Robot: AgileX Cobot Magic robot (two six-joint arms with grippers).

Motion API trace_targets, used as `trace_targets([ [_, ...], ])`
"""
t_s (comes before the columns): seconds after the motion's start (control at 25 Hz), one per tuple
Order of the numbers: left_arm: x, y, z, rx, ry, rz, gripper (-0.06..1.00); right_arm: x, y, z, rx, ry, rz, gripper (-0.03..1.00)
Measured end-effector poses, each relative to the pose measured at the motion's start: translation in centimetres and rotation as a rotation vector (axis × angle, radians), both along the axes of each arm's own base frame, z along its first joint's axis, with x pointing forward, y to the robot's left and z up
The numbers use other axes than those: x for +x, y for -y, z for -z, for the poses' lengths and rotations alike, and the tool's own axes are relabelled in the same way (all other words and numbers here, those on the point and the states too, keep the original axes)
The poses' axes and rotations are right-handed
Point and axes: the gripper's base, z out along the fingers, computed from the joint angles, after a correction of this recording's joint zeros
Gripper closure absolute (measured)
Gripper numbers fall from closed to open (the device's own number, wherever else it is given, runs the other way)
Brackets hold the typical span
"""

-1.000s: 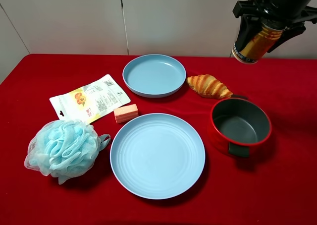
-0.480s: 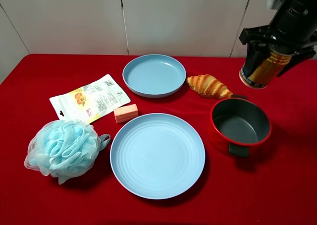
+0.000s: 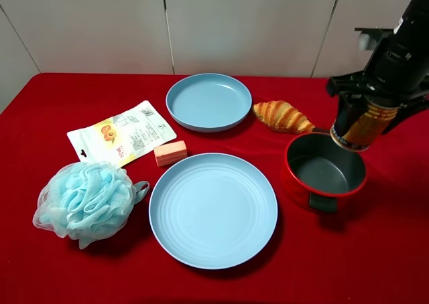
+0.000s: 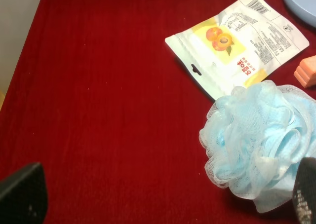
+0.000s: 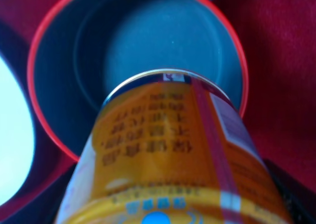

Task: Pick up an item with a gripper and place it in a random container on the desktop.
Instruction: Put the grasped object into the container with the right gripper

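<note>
At the right of the frame, above the red worktop (image 3: 389, 250), the right claw (image 3: 367, 114) is clenched on the orange-and-gold drink can (image 3: 357, 128), which hangs tilted over the red pot's (image 3: 298, 187) upper-right edge, so the pickup looks done and only lowering and release remain.

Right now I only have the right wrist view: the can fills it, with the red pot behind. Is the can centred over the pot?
Observer: No. In the high view the can hangs tilted over the far right rim of the pot, base about at rim height.
Operator: Anything close to the pot that I could hit?
Observer: A croissant lies just beyond the pot's far left side, apart from the can.
Operator: Is the left arm clear?
Observer: The left gripper is far off on the left, by the blue bath puff and a snack packet, jaws open.
</note>
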Motion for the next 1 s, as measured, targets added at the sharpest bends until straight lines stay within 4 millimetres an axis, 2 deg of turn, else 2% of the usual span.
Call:
trace_targets([
  [0.24,0.0,0.0,0.0,0.0,0.0,0.0,-0.05,-0.5,0.1,1.8,0.007,0.016,0.018,0.48],
  [0.52,0.0,0.0,0.0,0.0,0.0,0.0,-0.05,-0.4,0.0,3.0,0.023,0.057,0.033,0.48],
  [1.0,0.0,0.0,0.0,0.0,0.0,0.0,-0.05,0.5,-0.3,6.6,0.009,-0.036,0.042,0.48],
])
